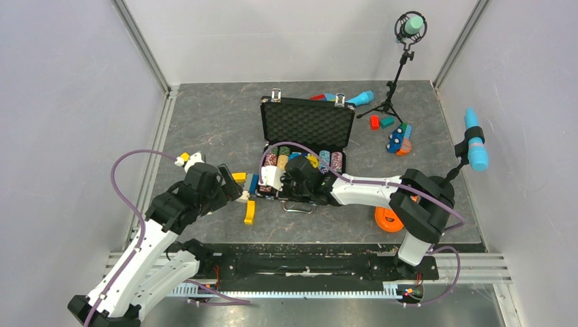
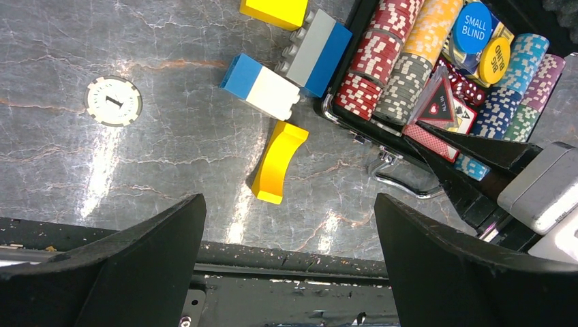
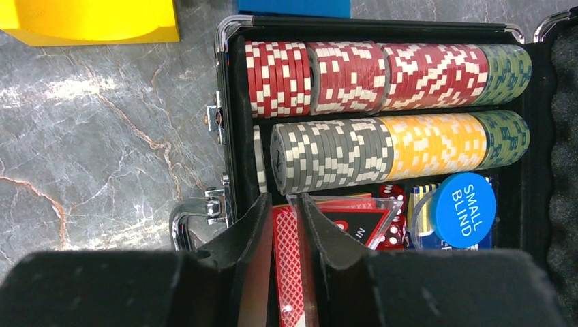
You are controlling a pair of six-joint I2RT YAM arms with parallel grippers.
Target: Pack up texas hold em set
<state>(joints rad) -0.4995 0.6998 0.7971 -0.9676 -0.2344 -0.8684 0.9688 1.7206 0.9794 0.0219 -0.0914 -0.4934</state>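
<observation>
The black case point(image 1: 308, 122) stands open mid-table, foam lid up, with rows of poker chips point(image 3: 382, 75) inside. My right gripper point(image 3: 285, 199) hovers over the case's near end, above a red card deck point(image 3: 287, 266). Its jaws are a narrow slit apart with nothing held. One white chip point(image 3: 259, 160) stands on edge at the end of the grey row. Red dice point(image 3: 392, 228) and a blue small-blind button point(image 3: 463, 210) lie beside the deck. My left gripper point(image 2: 290, 204) is wide open and empty left of the case. A lone white chip point(image 2: 114, 101) lies on the table.
A yellow arch block point(image 2: 278, 162), a blue-and-white block point(image 2: 262, 85), a grey-and-blue block point(image 2: 315, 42) and a yellow block point(image 2: 276, 10) lie by the case's left corner. An orange disc point(image 1: 387, 219) sits under the right arm. Microphones point(image 1: 411, 27) point(image 1: 475, 146) and blocks point(image 1: 395, 136) stand back right.
</observation>
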